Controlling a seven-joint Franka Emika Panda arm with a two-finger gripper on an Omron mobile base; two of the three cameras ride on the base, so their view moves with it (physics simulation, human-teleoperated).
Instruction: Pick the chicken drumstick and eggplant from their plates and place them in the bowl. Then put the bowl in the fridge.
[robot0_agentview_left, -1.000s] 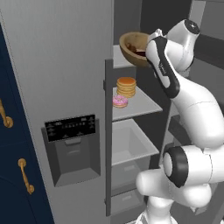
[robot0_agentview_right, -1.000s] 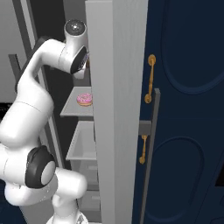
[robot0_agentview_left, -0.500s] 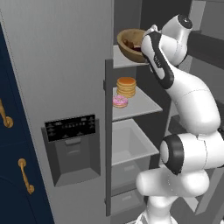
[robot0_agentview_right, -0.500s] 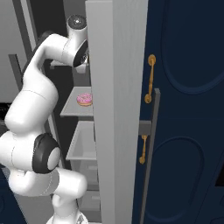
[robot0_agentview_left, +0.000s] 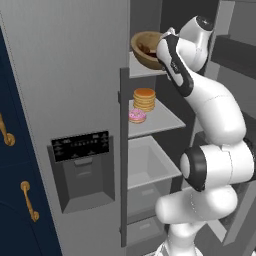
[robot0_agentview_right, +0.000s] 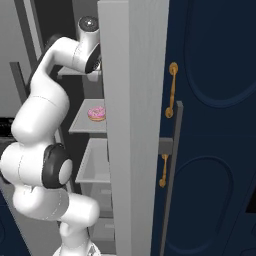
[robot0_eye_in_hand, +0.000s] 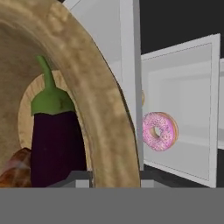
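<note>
The wooden bowl (robot0_agentview_left: 145, 50) sits tilted at the fridge's upper shelf (robot0_agentview_left: 142, 71), inside the open fridge (robot0_agentview_left: 75, 90). My gripper (robot0_agentview_left: 160, 49) is shut on its right rim, mostly hidden behind my forearm. In the hand view the thick bowl rim (robot0_eye_in_hand: 87, 87) runs down into my gripper (robot0_eye_in_hand: 114, 181). Inside the bowl lie the dark purple eggplant (robot0_eye_in_hand: 54, 144) with its green stem up and, beside it at the lower left, the reddish-brown chicken drumstick (robot0_eye_in_hand: 15, 173). The plates are out of view.
One shelf below stand a stack of pancakes (robot0_agentview_left: 144, 99) and a pink donut (robot0_agentview_left: 136, 116) (robot0_agentview_right: 96, 114) (robot0_eye_in_hand: 159, 131). A white drawer (robot0_agentview_left: 150, 167) lies under them. The open fridge door (robot0_agentview_right: 132, 125) stands to my right, with navy cabinets (robot0_agentview_right: 215, 125) beyond.
The bowl has moved a little to the left and deeper over the upper shelf, still in my grip. My arm has stretched further up into the fridge.
</note>
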